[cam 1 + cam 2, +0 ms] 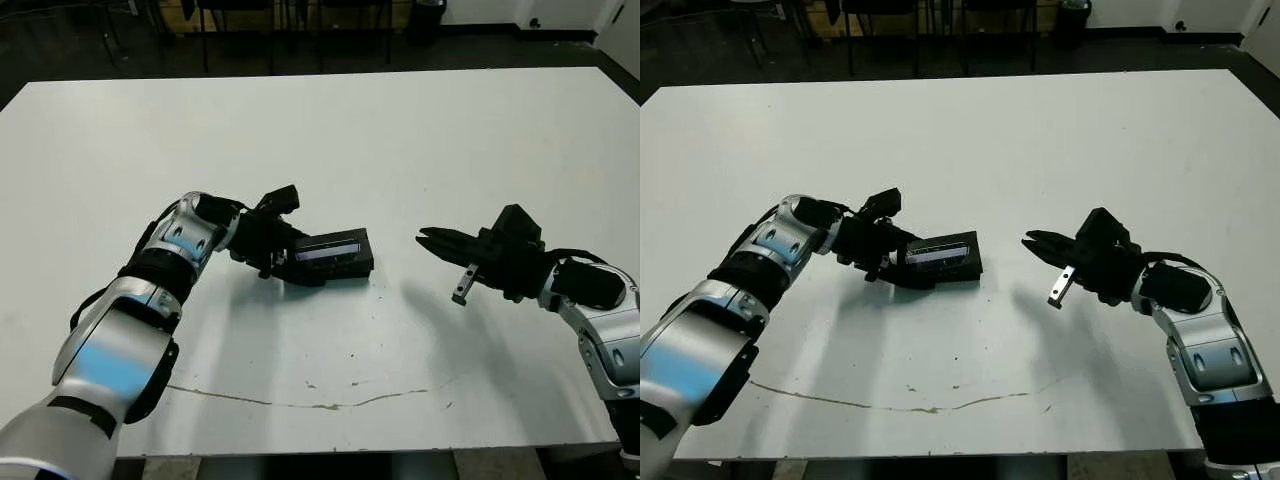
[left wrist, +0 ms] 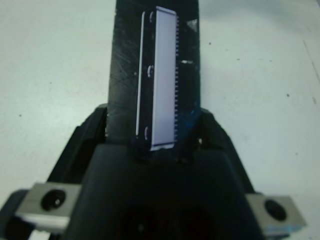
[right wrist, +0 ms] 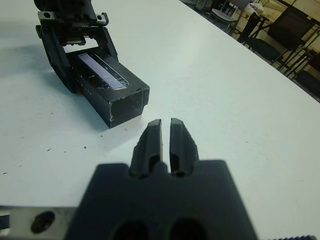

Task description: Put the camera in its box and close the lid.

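On the white desk (image 1: pixel 400 150) the left gripper (image 1: pixel 272 248) clamps one end of the closed box (image 1: pixel 345 265), its silvery-panelled lid (image 1: pixel 328 246) on top, while the right gripper (image 1: pixel 432 240) hovers nearby, fingers together and empty.

White table (image 1: pixel 330 130), thin crack near front edge; dark floor (image 1: pixel 60 50) beyond, chair legs (image 1: pixel 240 30) along it.

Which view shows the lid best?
Right wrist view: the lid sits on the box, seen whole at an angle, shiny panel and near end clear. Left wrist view shows the panel close and whole, but the lid cropped by the left tool. The eye views show it small, partly hidden by that tool.
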